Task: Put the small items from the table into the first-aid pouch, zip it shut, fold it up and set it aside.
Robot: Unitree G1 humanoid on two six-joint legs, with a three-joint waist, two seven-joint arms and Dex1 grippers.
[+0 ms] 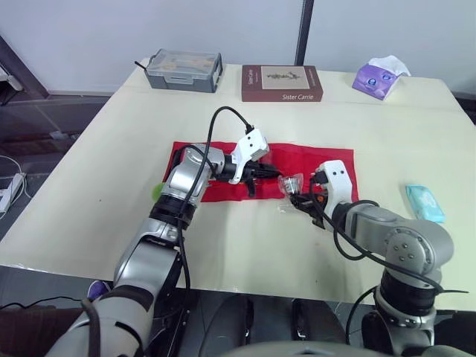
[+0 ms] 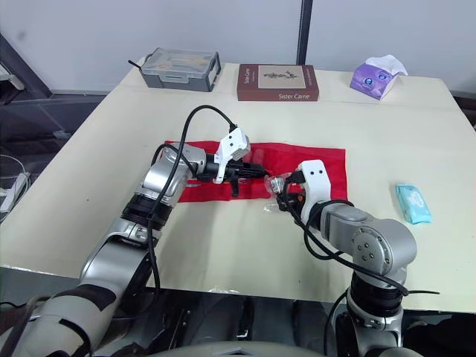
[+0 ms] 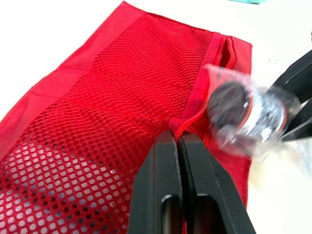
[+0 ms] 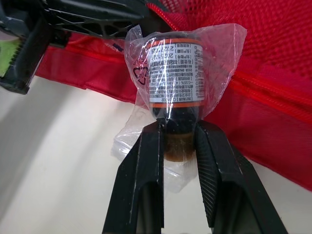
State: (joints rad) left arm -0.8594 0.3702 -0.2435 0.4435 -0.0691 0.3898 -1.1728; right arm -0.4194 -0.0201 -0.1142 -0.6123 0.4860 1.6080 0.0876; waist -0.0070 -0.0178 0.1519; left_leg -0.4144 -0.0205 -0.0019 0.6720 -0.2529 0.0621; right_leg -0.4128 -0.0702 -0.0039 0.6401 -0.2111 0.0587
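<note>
Pinching now: left hand (image 3: 178,139) has both black fingers pressed flat together on the raised rim of the red mesh first-aid pouch (image 1: 297,158), right at the zip edge, fabric caught between them. L arm comes in from the near-left corner, elbow bent, forearm running rightward over the pouch's near half, wrist low, fingers pointing toward the robot's right.

Right hand (image 4: 178,127) is narrow, clamped on the dark base of a small plastic-wrapped bottle (image 4: 173,78): white printed label, orange bands, clear film bunched round it. Bottle's far end points at the pouch edge, just beside the left fingertips; can't tell if it touches the fabric. R arm is folded hard, elbow out to the right, forearm angled back in toward the middle, hand low over the cream counter (image 1: 245,245) at the pouch's near edge.

Pouch lies opened flat mid-counter, long side running L to R. Small green thing (image 1: 157,192) at its left end, half hidden by the forearm, can't tell what.

Far edge: grey lidded plastic box (image 1: 184,70), brown hardback book (image 1: 281,82), purple tissue pack (image 1: 380,78). Teal wipes packet (image 1: 425,203) well off to the right.
</note>
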